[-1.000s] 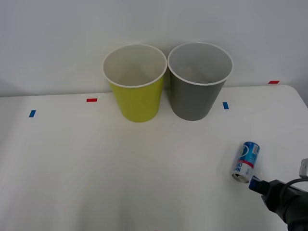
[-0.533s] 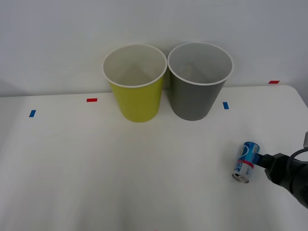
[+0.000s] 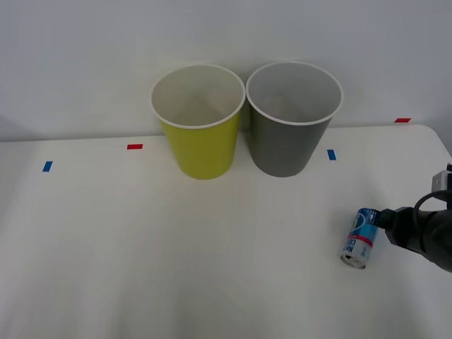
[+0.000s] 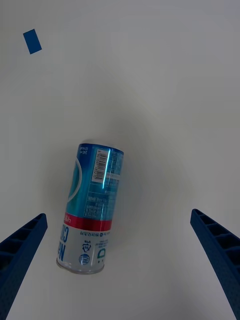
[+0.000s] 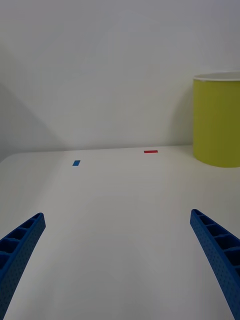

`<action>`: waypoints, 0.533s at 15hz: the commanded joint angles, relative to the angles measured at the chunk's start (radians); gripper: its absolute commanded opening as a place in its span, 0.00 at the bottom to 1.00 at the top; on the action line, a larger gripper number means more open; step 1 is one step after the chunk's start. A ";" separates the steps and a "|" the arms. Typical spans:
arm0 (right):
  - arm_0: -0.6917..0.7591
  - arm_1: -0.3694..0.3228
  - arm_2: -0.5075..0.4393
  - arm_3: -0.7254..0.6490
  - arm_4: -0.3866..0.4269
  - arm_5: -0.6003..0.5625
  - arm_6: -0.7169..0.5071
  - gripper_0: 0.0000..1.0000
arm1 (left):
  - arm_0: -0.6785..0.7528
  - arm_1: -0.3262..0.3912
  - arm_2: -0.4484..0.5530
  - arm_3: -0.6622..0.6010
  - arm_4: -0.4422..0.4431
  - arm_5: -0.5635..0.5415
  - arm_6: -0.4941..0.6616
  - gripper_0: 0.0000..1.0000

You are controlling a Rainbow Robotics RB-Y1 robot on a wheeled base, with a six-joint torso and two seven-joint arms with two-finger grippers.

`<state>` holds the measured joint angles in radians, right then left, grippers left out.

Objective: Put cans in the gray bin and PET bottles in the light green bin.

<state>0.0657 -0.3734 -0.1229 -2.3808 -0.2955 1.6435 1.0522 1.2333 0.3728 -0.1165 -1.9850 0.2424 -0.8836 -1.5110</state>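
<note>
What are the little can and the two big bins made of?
The can looks like metal: a shiny silver end under a glossy printed label. The gray bin and the light green bin look like smooth, matte plastic with thin white rims, though coated paper can't be ruled out.

Right arm reaches in from the worktop's right edge, wrist low. Right gripper (image 4: pixel 120 265) spread wide, blue ribbed fingers (image 4: pixel 22 250) far apart, clasping nothing. Left gripper (image 5: pixel 117 260) likewise wide, fingers (image 5: pixel 215 250) splayed, well above the worktop, level.
</note>
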 commanded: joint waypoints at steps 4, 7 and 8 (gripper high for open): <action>-0.119 -0.111 -0.012 0.184 -0.131 0.007 -0.003 1.00 | 0.000 0.000 0.000 0.000 0.000 0.000 0.000 1.00; -0.184 -0.114 -0.001 0.278 -0.159 0.053 -0.001 1.00 | 0.000 0.000 0.000 0.000 0.000 0.000 0.000 1.00; -0.195 -0.114 0.000 0.298 -0.180 0.055 -0.006 1.00 | 0.000 0.000 0.000 0.000 0.000 0.000 0.000 1.00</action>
<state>-0.1161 -0.4882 -0.1251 -2.1041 -0.4567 1.6926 1.0497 1.2333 0.3727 -0.1166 -1.9850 0.2424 -0.8836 -1.5110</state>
